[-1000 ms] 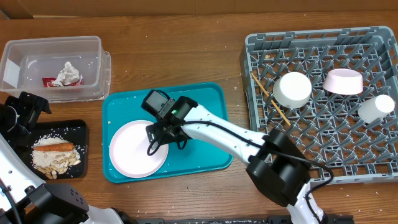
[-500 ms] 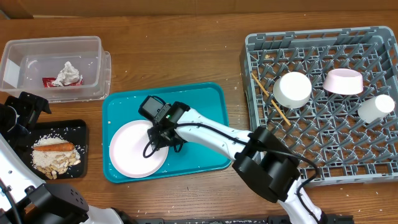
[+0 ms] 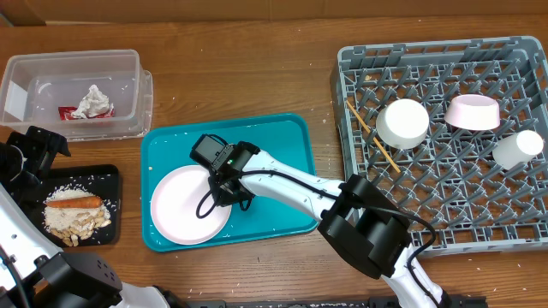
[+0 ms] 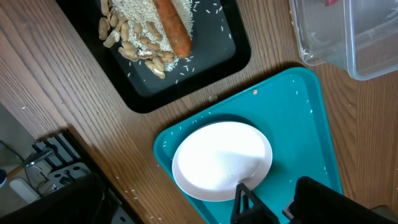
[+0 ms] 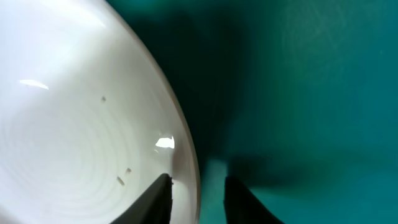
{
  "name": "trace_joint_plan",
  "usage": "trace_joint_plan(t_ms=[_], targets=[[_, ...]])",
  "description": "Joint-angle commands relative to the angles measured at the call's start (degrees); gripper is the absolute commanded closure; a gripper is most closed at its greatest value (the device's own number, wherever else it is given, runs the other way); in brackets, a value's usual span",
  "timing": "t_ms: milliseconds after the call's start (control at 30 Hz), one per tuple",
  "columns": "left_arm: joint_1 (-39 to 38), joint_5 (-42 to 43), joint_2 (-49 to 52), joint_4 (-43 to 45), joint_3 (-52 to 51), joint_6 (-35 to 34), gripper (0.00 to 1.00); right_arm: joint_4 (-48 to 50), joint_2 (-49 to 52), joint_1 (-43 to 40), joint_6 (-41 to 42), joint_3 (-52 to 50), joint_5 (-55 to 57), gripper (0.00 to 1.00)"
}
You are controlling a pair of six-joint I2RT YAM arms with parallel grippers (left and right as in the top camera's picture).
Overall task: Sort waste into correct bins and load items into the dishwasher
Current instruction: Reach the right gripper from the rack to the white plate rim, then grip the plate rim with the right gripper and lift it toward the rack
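The round pale plate lies on the teal tray. My right gripper is down at the plate's right rim. In the right wrist view one finger stands over the plate and the other over the tray. The rim sits between them, with a slim gap on each side of the gripper. My left gripper hangs open and empty above the black tray, which holds rice, scraps and the carrot. The clear tub holds the foil ball and red sachet.
The grey dish rack at the right holds a white bowl, a pink bowl, a white cup and chopsticks. My right arm stretches from the front edge across the teal tray. Rice grains dot the tray and wood.
My right gripper has slid a little left and down onto the plate's rim, and its jaws have narrowed around it. The left arm and the plate have not moved.
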Motion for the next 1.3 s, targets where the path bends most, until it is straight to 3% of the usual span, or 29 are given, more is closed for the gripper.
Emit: trace_joint_plan(t_ms=[0, 200, 633, 900, 1133, 1267], targets=[[0.0, 0.2, -1.2, -0.1, -0.2, -0.5, 0.0, 0.2, 0.5, 1.1, 0.2, 0.0, 0.6, 0.76], [0.0, 0.2, -1.2, -0.1, -0.2, -0.5, 0.0, -1.2, 0.5, 1.3, 3.0, 0.7, 0.3, 0.96], [0.0, 0.2, -1.2, -0.1, -0.2, -0.5, 0.0, -17.5, -8.1, -7.4, 0.6, 12.7, 0.6, 0.96], [0.0, 0.2, -1.2, -0.1, -0.2, -0.5, 0.0, -25.6, -21.2, -25.4, -9.3, 16.1, 7.0, 0.96], [0.0, 0.2, -1.2, -0.1, -0.2, -0.5, 0.0, -22.1, -28.3, -47.2, -14.2, 16.1, 7.2, 0.96], [0.0, 0.2, -1.2, -0.1, -0.2, -0.5, 0.0, -19.6, -27.7, -55.0, -16.5, 16.0, 11.9, 0.96]])
